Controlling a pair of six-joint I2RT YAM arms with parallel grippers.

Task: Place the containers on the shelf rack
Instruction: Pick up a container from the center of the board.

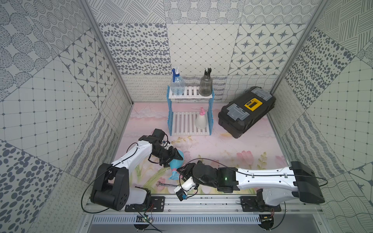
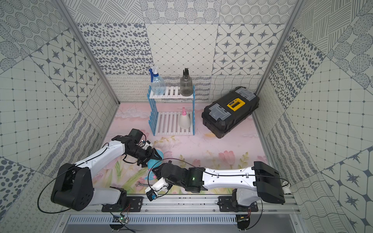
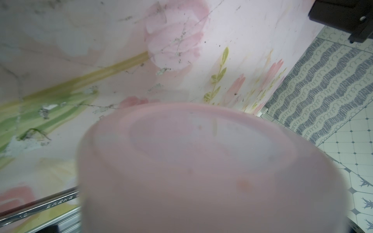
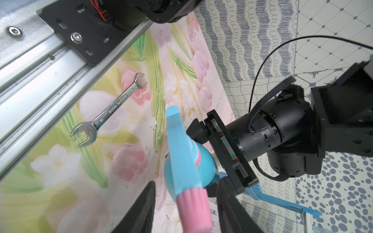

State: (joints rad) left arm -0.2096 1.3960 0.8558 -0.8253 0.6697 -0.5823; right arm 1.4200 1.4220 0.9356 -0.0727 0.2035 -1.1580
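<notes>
The left gripper [image 1: 175,157] clasps the blue bottle [image 1: 174,165] by its body and presents its pink nozzle [image 4: 193,209] to the right gripper [image 4: 185,189]. That gripper straddles the nozzle; I cannot tell if it has clamped. This is probably a handover.

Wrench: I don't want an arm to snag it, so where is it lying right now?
In a top view the wrench lies flat on the floral mat beside the front rail, slightly left of centre, just rail-side of the light-blue bottle.

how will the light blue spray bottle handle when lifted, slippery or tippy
Probably light: the light blue spray bottle is plastic, fill unseen. Its smooth round belly, in the left claw, may slip or twist. The long sprayer head suggests it tips easily once stood up.
</notes>
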